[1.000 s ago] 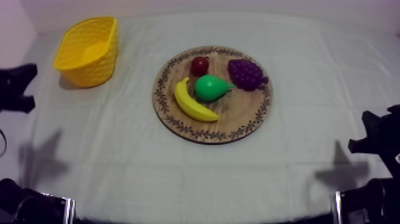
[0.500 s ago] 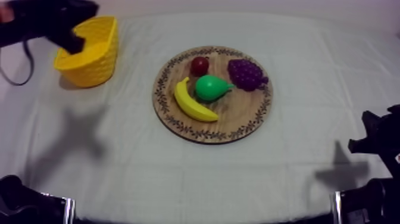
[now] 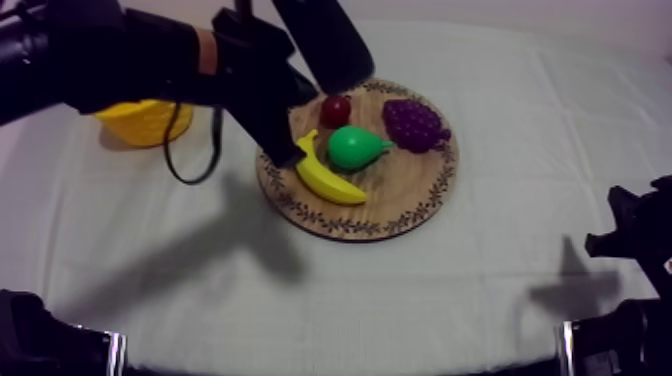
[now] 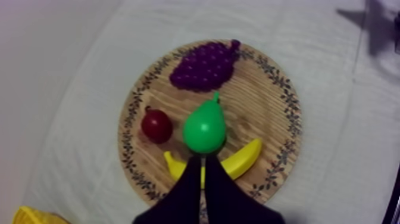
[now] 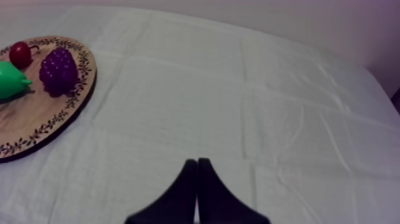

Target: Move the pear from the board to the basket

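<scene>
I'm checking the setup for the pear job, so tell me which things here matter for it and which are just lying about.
For the job: pear, wooden board, yellow basket, left pincer.
Lying about: banana, grapes, small red fruit, all on the board.

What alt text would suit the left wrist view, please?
Left gripper, jaws shut, points at a green toy pear on a round wooden board, beside a small red fruit, a purple grape bunch and a yellow banana.

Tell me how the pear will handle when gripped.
The pear looks smooth, so it may slip when pinched. Its round body, lying on the board, would probably roll if nudged. It looks plastic, so likely light and stiff.
</scene>
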